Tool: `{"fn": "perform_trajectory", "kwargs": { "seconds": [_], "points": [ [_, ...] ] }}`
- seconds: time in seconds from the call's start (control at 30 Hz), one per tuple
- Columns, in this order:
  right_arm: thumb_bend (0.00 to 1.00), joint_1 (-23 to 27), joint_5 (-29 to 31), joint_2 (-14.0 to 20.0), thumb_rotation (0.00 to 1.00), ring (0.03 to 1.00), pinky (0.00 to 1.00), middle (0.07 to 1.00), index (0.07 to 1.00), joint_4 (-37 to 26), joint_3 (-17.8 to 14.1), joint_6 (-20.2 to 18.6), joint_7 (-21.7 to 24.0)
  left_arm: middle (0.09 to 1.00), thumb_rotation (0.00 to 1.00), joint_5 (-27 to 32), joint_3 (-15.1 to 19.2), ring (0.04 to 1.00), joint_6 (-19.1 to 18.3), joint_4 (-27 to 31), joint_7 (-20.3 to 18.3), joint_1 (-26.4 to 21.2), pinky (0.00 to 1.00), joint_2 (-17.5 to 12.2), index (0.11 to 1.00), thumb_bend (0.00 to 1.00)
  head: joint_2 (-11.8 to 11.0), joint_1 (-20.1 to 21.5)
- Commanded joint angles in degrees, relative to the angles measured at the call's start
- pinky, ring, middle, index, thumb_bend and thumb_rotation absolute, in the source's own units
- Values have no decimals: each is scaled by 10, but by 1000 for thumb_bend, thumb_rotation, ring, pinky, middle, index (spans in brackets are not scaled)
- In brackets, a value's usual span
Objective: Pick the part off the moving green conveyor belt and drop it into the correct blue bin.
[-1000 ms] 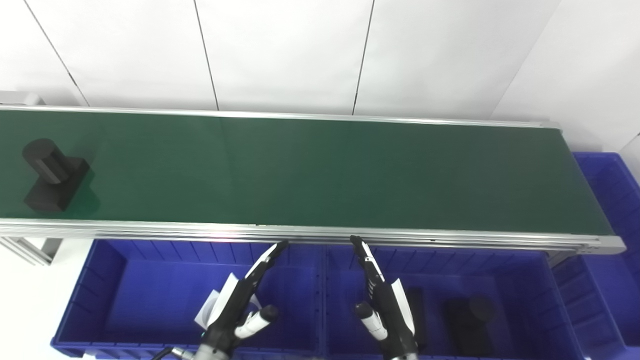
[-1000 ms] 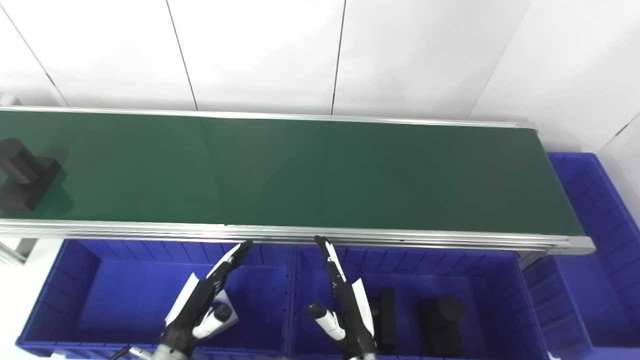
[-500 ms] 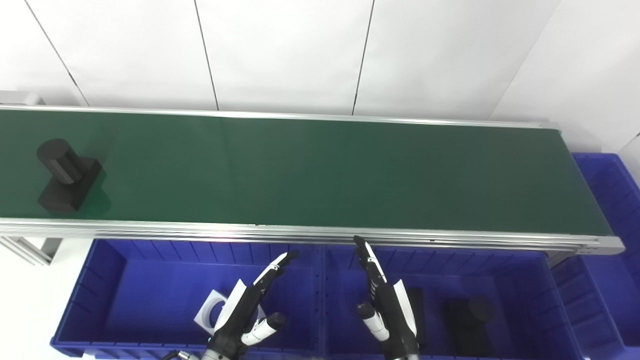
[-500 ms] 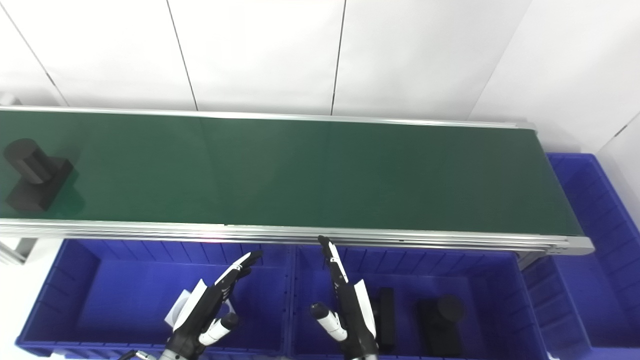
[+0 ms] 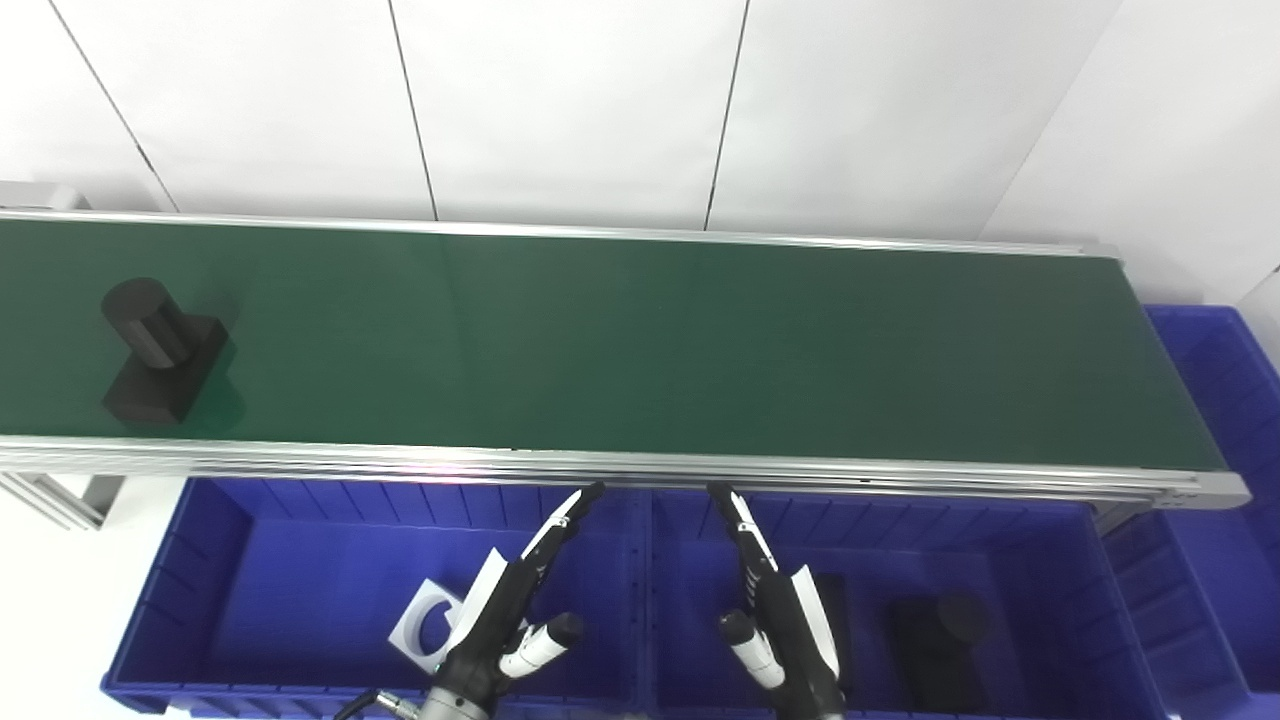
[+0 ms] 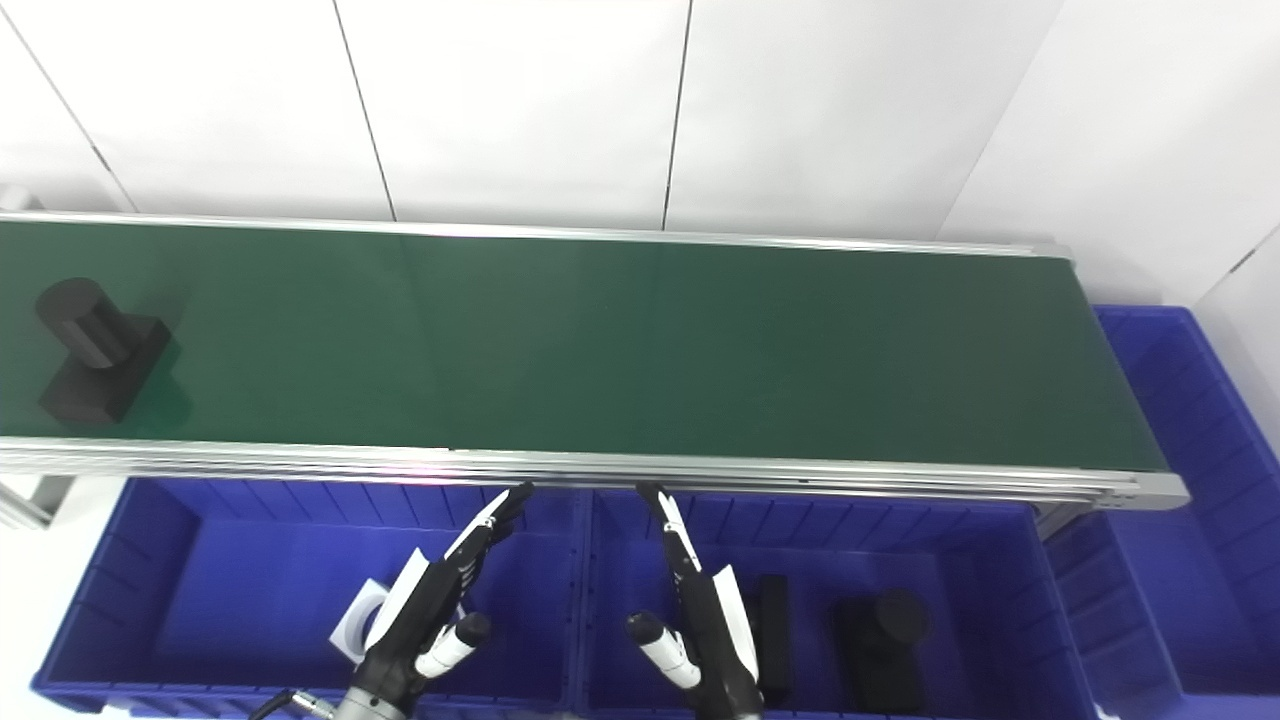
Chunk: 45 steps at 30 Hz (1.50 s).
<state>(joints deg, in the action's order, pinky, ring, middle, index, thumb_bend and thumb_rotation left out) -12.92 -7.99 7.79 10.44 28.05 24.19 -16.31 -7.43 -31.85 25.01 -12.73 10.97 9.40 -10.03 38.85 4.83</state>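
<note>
Part (image 5: 158, 350): far left on belt (image 5: 640, 350)
Left hand (image 5: 510, 610): open, empty, over left bin (image 5: 220, 590)
Right hand (image 5: 780, 620): open, empty, over middle bin (image 5: 1090, 600)

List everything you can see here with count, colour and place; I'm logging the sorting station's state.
Conveyor belt: one, green, metal-framed, across the middle.
Part on belt: one, black, cylinder on a block, far left of belt.
Bins: three, blue; left bin and middle bin below the belt, side bin at its right end.
White plate with round hole: one, in left bin.
Black parts: at least two, in middle bin.
Wall panels: white, behind.
Left hand: open, over left bin.
Right hand: open, over middle bin.
</note>
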Motion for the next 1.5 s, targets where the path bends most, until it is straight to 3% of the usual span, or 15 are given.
{"fn": "perform_trajectory", "kwargs": {
  "seconds": [0.0,0.33,0.53,1.47],
  "points": [
    [931,1,1,-1,1000,972,967,966,935,-9,-2,27,4,974,1000,-3,3,970,19,9,7,-9,954,6,936,955,0,-1],
    [943,-2,-37,-6,1000,878,836,878,864,-9,-7,27,-40,975,1000,2,7,975,19,8,-2,-10,962,7,939,926,0,-2],
    [932,-1,-33,-5,1000,870,817,875,861,-10,-4,27,-45,973,1000,2,5,974,19,8,-2,-11,969,5,941,920,-1,-3],
    [921,4,-23,-1,989,908,880,907,889,-6,2,27,-44,962,1000,2,0,965,19,12,-3,-9,958,3,943,882,-4,1]
  ]
}}
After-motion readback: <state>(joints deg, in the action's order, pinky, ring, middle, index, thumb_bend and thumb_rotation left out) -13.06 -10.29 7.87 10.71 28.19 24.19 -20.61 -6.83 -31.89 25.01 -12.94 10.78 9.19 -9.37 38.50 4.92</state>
